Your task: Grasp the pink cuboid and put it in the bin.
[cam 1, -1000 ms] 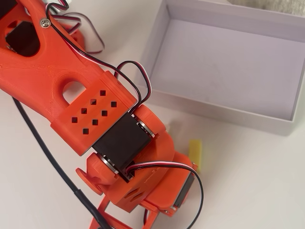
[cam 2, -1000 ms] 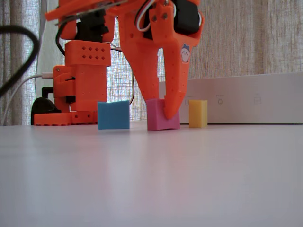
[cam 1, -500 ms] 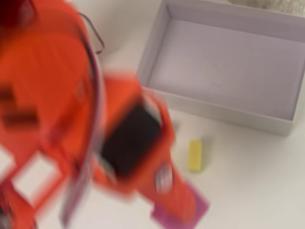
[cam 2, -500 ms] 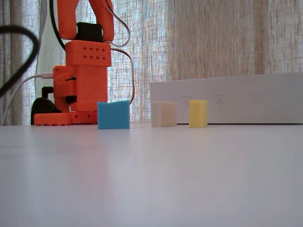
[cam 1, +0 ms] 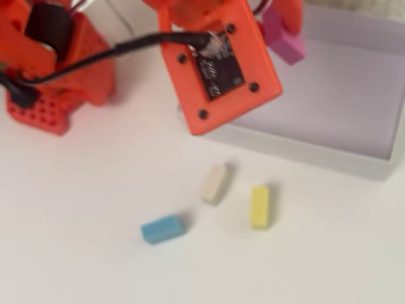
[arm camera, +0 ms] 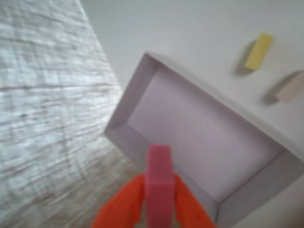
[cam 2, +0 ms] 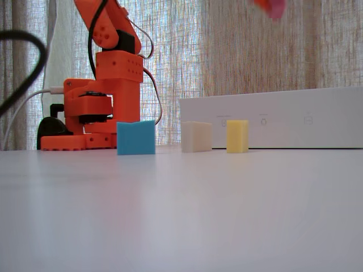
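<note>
Up off the table since a second ago, the gripper clamps the pink cuboid, blurred at lower centre, seemingly over the bin, release next.

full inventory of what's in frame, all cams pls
pink cuboid: 1, magenta-pink, held in the air over the bin's near edge
bin: 1, white, low walls, nothing inside it
blue block: 1, blue, on the table, left of the others in the overhead view
cream block: 1, off-white, between blue and yellow
yellow block: 1, yellow, farther from the bin wall than the cream block
table: 1, white
curtain: beige, behind the table
arm base: 1, orange
tool: 1, orange, shut on the cuboid
</note>
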You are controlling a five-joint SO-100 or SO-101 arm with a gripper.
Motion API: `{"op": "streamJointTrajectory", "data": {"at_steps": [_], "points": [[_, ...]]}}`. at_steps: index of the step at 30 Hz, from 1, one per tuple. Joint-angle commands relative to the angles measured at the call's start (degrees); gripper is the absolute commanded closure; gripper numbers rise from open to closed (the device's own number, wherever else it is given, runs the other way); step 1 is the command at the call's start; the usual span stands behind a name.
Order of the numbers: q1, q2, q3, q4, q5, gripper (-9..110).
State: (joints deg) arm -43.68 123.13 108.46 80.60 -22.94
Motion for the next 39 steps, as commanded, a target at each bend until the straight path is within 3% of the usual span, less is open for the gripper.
{"op": "streamJointTrajectory", "data": {"at_steps": [1, 3, 8, 10, 17, 24, 28, 32, 39], "points": [[-1.6, 4.2, 10.6, -7.9, -1.8, 110], [-1.8, 5.1, 17.6, -12.2, -1.9, 108], [-1.7, 10.0, 29.4, -19.3, -1.8, 63], [-1.9, 11.5, 30.8, -22.3, -1.8, 57], [0.4, 12.7, 25.6, -34.9, -1.8, 60], [16.9, 23.9, 20.3, -64.3, 1.2, 63], [25.7, 33.8, 24.5, -72.8, 5.0, 64], [30.4, 45.3, 30.4, -67.1, 7.6, 77], [32.1, 57.1, 36.5, -33.3, 10.8, 79]]}}
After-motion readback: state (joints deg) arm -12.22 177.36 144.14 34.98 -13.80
